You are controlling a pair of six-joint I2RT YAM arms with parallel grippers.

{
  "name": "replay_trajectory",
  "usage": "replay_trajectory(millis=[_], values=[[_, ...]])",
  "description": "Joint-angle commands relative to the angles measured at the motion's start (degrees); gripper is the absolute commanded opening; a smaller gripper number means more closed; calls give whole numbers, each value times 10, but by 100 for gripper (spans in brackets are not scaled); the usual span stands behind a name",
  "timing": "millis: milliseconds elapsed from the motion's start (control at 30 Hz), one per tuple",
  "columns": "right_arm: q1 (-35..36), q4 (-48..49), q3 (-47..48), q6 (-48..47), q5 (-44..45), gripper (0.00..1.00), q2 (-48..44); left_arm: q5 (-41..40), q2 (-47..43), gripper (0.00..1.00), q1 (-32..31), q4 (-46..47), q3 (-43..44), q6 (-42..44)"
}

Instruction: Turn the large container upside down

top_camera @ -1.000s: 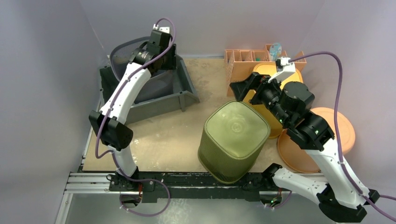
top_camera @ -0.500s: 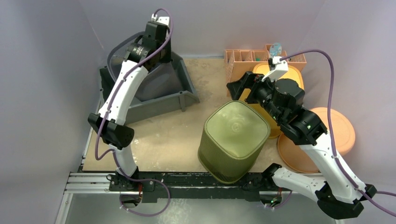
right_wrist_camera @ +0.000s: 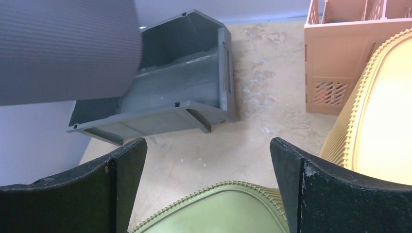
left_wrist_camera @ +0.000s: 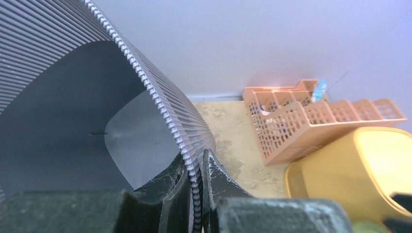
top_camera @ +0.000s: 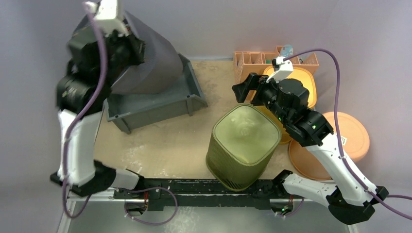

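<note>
Pinching the rim of the grey ribbed container (top_camera: 150, 63), the left claw (left_wrist_camera: 194, 167) has one finger inside the wall and one outside. The container hangs tilted in the air at 10 o'clock on the worktop (top_camera: 170, 145), over the bin (top_camera: 160, 104), with its body slanting toward 4 o'clock. Whether its lower end touches the bin cannot be told.

The right claw (right_wrist_camera: 206, 145) is spread and holds nothing. It hovers at the 12 o'clock edge of the green tub (top_camera: 245, 141).

Judged step: carrying the container clear and rolling it mouth-down.

- The grip is on a thin rim at a single point, so a slow wrist roll would likely stop the load from swinging or slipping.
- Raising the container above the bin wall before moving sideways should prevent a snag.
- Bare worktop toward 7 o'clock looks the safest landing place, well apart from the green tub.
- The rim should sit flat all round before the fingers part.
- The right claw is best kept out of the swing path.
</note>
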Motion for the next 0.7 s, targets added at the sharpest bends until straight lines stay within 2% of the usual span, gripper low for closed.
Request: replay_trajectory(millis=[0, 133, 233, 400, 567, 667], values=[[-2, 48, 1, -9, -1, 100, -12, 76, -116, 0, 2, 71, -43, 46], [-1, 47, 0, -12, -7, 100, -10, 131, -166, 0, 2, 60, -52, 56], [-1, 39, 5, -15, -5, 100, -11, 158, -160, 0, 2, -5, -24, 64], [-1, 35, -4, -12, 3, 100, -27, 178, -217, 0, 2, -18, -149, 63], [-1, 29, -6, -11, 9, 100, -32, 268, -248, 0, 2, -21, -247, 81], [-1, 26, -5, -10, 10, 100, -30, 259, -255, 0, 2, -16, -287, 88]])
